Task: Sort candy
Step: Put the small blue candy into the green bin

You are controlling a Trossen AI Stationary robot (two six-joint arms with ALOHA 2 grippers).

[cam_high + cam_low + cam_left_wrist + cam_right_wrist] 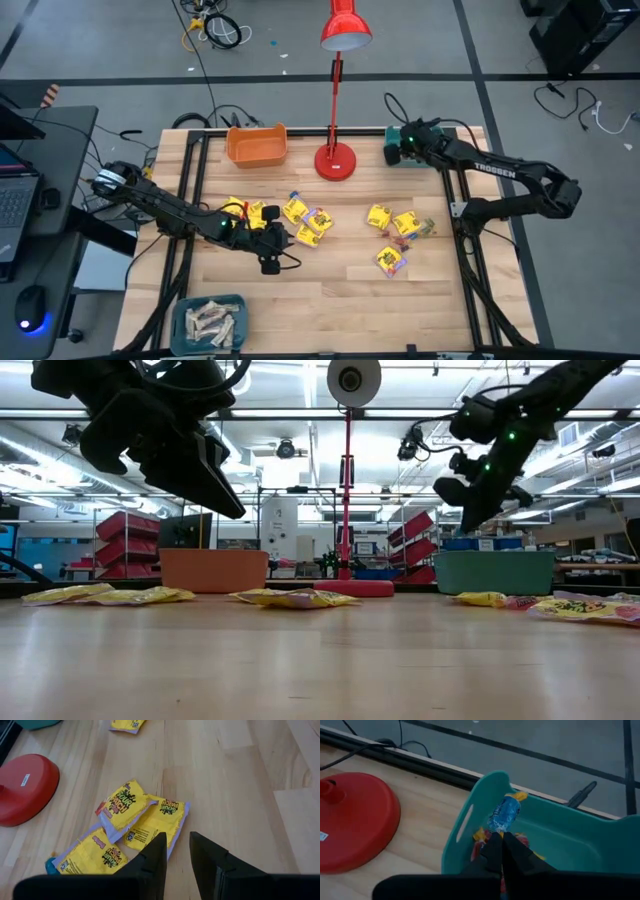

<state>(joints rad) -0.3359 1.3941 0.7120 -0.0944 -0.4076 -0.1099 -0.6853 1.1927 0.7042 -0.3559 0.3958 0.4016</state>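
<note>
The left gripper (176, 851), jaws slightly parted and empty, hangs above the wooden table (340, 290) beside overlapping yellow square candy packets (131, 820) left of centre. The right gripper (501, 851) is pinched shut over the teal plastic bin (570, 837) at the far right corner, a blue-wrapped sweet (504, 813) at its fingertips. More yellow packets (395, 222) lie right of centre.

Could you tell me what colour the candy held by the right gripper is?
Blue, with a yellow twisted end: the candy pinched by the right gripper, best in the right wrist view.
</note>
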